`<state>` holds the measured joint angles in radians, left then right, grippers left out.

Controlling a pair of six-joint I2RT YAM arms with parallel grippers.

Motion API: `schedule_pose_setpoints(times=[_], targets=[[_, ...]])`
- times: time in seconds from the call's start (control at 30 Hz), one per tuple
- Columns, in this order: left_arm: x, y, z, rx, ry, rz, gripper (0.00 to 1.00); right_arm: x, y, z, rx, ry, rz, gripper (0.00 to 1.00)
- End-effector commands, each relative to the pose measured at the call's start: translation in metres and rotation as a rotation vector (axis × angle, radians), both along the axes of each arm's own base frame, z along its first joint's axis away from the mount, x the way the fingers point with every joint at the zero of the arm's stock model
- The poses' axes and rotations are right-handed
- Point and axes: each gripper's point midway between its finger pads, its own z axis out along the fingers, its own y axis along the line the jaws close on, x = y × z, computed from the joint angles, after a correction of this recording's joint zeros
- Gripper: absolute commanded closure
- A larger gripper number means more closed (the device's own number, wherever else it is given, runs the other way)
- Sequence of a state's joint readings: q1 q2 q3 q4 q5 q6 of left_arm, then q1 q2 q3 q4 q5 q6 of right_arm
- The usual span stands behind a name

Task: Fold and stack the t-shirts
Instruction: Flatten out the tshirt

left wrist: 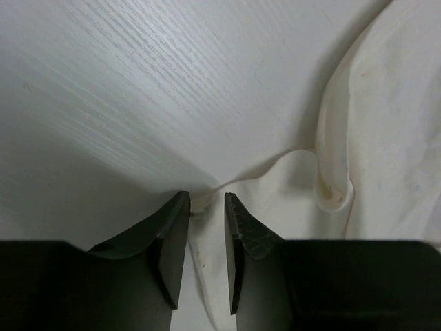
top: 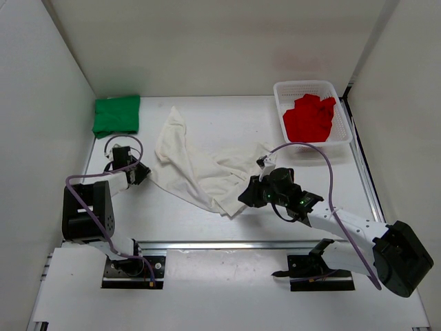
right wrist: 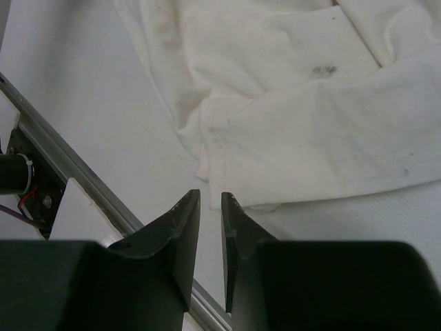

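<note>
Roughly a third of the job looked done. At the far left corner the green t-shirt [top: 117,115] lay folded in a neat square, the likely start of the stack. Next came the left gripper [left wrist: 207,201], its fingers a narrow way apart over a hem of the white t-shirt [top: 196,169]; whether they pinched it I could not tell. That shirt lay rumpled and unfolded in the middle of the table. The right gripper [right wrist: 210,198] sat at its near corner, fingers narrowly apart and holding nothing. At the far right the red t-shirt [top: 310,118] lay bunched in the basket [top: 303,84], not yet folded.
</note>
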<state>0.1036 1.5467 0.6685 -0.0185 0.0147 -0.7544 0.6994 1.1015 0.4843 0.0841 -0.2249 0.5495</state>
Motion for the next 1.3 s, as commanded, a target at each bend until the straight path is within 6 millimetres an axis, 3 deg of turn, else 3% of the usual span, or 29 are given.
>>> schedule_pose_setpoints(times=[0.0, 0.2, 0.43, 0.5, 0.6, 0.8, 1.0, 1.27], targets=[[-0.012, -0.003, -0.011, 0.001, 0.036, 0.005, 0.62, 0.008, 0.004, 0.018, 0.046, -0.061, -0.009, 0.83], [-0.014, -0.002, -0.013, -0.006, 0.037, 0.016, 0.77, 0.011, -0.004, 0.010, 0.032, -0.049, -0.033, 0.82], [-0.010, 0.000, 0.006, -0.012, -0.022, 0.020, 0.99, 0.005, -0.008, -0.015, -0.024, 0.007, -0.043, 0.78], [-0.014, 0.001, 0.011, -0.003, -0.026, 0.019, 1.00, 0.001, -0.009, -0.025, -0.052, 0.026, -0.051, 0.77], [-0.011, -0.002, 0.037, 0.020, -0.102, -0.002, 1.00, -0.011, -0.007, -0.039, -0.098, 0.071, -0.042, 0.76], [-0.018, -0.038, 0.062, 0.045, -0.179, -0.114, 1.00, -0.025, 0.000, -0.059, -0.151, 0.145, -0.048, 0.68], [-0.038, -0.067, 0.063, 0.031, -0.231, -0.185, 1.00, -0.031, 0.017, -0.065, -0.139, 0.196, -0.024, 0.63], [-0.048, -0.079, 0.052, -0.012, -0.240, -0.230, 1.00, -0.036, 0.037, -0.061, -0.051, 0.239, -0.009, 0.60]])
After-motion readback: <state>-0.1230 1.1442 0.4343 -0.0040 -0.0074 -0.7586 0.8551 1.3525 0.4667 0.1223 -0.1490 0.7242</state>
